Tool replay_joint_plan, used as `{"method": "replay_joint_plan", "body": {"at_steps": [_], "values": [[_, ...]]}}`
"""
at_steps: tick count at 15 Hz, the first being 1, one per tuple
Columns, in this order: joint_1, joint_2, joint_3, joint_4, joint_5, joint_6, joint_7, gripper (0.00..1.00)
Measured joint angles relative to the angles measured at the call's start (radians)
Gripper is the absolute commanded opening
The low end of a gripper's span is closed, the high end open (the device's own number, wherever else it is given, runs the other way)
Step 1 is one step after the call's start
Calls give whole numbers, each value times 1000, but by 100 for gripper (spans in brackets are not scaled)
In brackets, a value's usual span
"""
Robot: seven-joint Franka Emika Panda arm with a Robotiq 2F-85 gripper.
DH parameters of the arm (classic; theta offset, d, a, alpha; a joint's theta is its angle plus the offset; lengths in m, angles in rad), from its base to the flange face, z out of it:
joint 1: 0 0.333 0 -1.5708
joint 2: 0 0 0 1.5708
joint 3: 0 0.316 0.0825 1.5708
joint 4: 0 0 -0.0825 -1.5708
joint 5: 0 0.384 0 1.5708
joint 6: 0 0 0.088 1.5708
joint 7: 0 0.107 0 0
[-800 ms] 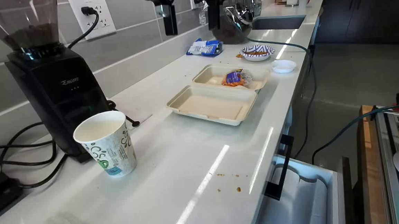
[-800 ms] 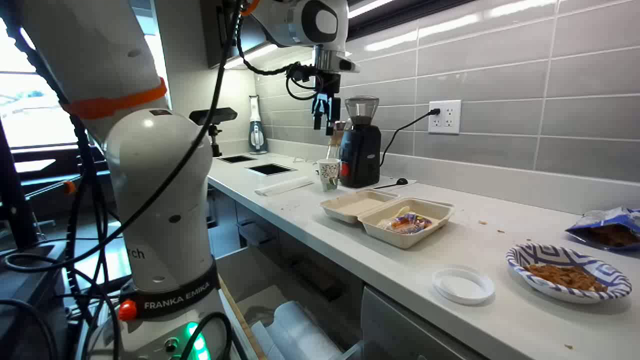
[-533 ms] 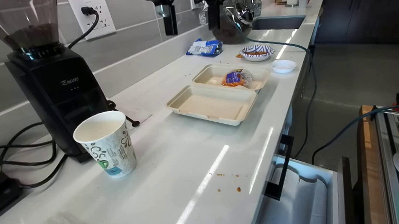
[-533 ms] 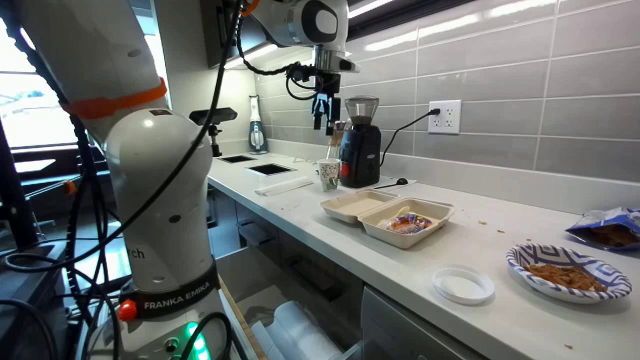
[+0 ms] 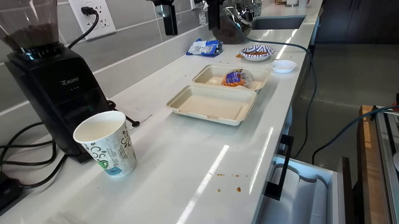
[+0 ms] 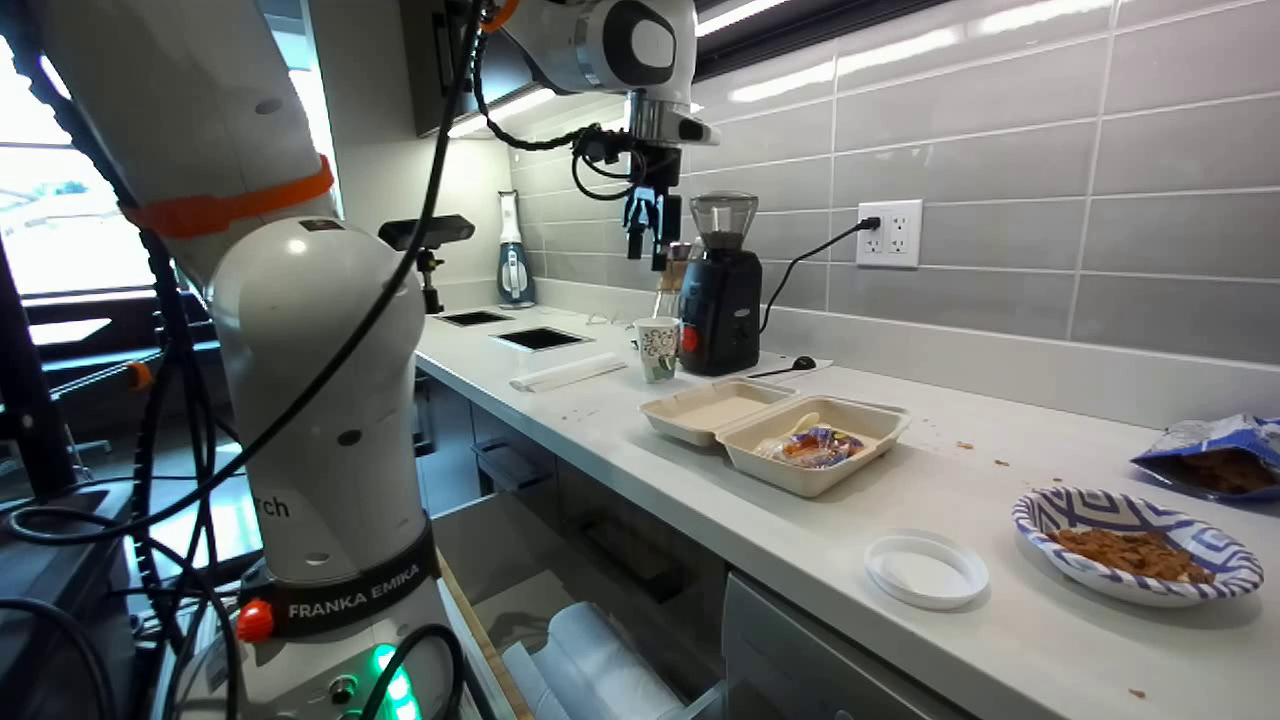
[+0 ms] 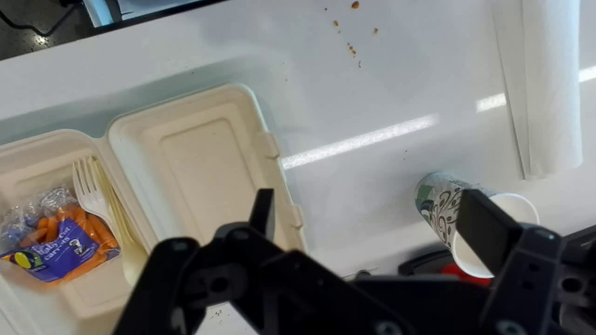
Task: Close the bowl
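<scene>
- End effector [image 5: 193,26] spread wide, gripping nothing, high above the worktop [image 5: 175,169], presumably for clearance.
- Takeout box [image 5: 220,90] unfolded on that worktop, bag of carrots [image 7: 65,251] in one half, so the bare half [image 7: 209,167] (probably the lid) should fold over.

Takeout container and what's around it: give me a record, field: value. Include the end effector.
target: takeout container, open, both halves hollow side up, joined along one edge
contents: bag of carrots and fork, in the half farther from the cup
end effector: open, raised above the counter, holding nothing
cup: upright on the counter, beside the coffee grinder
patterned bowl: on the counter, with brown food in it
status: container not closed yet
</scene>
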Motion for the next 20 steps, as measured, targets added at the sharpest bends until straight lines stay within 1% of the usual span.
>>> {"method": "replay_joint_plan", "body": {"at_steps": [2, 3, 7, 9, 11, 14, 19, 20], "values": [[11, 22, 1, 7, 0, 0, -55, 100], [24, 56, 4, 18, 0, 4, -91, 100], [76, 257, 28, 84, -11, 55, -226, 100], [92, 336, 29, 127, -44, 51, -296, 100], [95, 386, 29, 171, -103, 20, -360, 100], [94, 405, 25, 211, -137, -17, -395, 100], [95, 405, 25, 213, -140, -17, -401, 100], [97, 404, 25, 213, -164, -13, -413, 100]]}}
